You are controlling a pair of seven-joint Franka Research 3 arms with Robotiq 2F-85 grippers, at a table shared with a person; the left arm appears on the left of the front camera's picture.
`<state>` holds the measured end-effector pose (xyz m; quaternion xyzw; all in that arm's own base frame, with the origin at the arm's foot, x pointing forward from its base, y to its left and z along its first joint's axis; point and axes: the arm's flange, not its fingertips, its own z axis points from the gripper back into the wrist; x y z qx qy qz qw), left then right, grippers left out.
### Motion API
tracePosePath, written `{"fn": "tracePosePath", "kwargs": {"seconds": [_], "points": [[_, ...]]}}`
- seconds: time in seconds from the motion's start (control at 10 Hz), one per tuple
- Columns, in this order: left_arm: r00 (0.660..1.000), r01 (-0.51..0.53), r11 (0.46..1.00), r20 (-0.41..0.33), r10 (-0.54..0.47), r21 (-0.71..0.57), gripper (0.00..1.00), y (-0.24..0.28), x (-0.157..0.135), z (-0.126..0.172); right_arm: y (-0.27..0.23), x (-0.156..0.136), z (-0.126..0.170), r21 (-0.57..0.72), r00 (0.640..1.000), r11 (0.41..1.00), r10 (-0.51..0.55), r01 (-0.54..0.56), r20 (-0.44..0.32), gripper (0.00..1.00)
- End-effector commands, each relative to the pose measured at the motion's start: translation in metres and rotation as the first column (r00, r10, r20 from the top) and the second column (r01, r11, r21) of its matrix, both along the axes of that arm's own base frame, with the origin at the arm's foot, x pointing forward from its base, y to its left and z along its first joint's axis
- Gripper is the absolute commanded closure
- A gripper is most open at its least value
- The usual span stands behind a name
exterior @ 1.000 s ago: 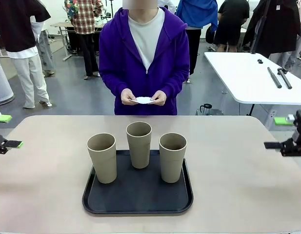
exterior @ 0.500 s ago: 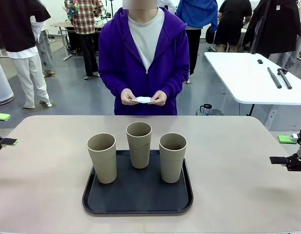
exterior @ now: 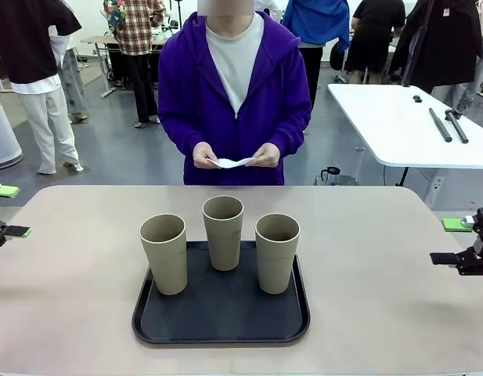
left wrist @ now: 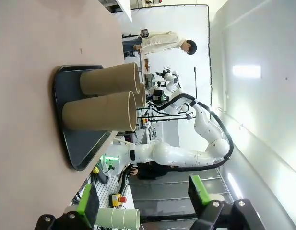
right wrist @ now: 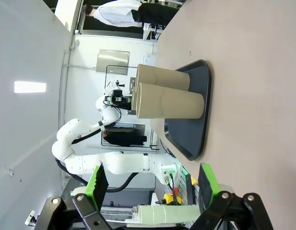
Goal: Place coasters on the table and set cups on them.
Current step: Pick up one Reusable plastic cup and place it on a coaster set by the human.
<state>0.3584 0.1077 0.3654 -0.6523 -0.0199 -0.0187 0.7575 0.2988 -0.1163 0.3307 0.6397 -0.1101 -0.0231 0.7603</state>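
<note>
Three beige cups [exterior: 223, 230] stand in a black tray [exterior: 220, 325] on the tan table [exterior: 382, 227]. At the far side a person in a purple hoodie holds white coasters [exterior: 232, 162] in both hands, above the table's edge. At the table's left edge my left gripper [exterior: 10, 211] stands open with nothing in it, well apart from the cups. Over the right edge my right gripper [exterior: 452, 241] is likewise open and holds nothing. In the left wrist view the cups [left wrist: 100, 111] lie sideways beyond the left gripper [left wrist: 143, 201]. The right wrist view shows the cups [right wrist: 169, 105] beyond the right gripper [right wrist: 152, 184].
A white table [exterior: 405, 125] with dark tools stands at the back right, and people stand farther off. Bare tabletop lies on both sides of the tray [left wrist: 83, 143] and in front of the person.
The left gripper has hardly moved, and the right one has sunk a little. The person's hands have shifted on the coasters, spreading slightly.
</note>
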Motion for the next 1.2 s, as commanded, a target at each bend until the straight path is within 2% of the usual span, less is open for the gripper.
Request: {"fn": "tracePosePath", "kwargs": {"seconds": [0.0, 1.1], "points": [[1.000, -0.001, 1.000, 0.010, 0.001, -0.014, 0.00, 0.0015, -0.0010, 0.0014, -0.0004, 0.0010, -0.0001, 0.020, 1.000, 1.000, -0.007, 0.007, -0.002, 0.00], [1.000, -0.001, 1.000, 0.010, 0.001, -0.014, 0.00, 0.0015, -0.0010, 0.0014, -0.0004, 0.0010, -0.0001, 0.020, 1.000, 1.000, -0.007, 0.007, -0.002, 0.00]]}}
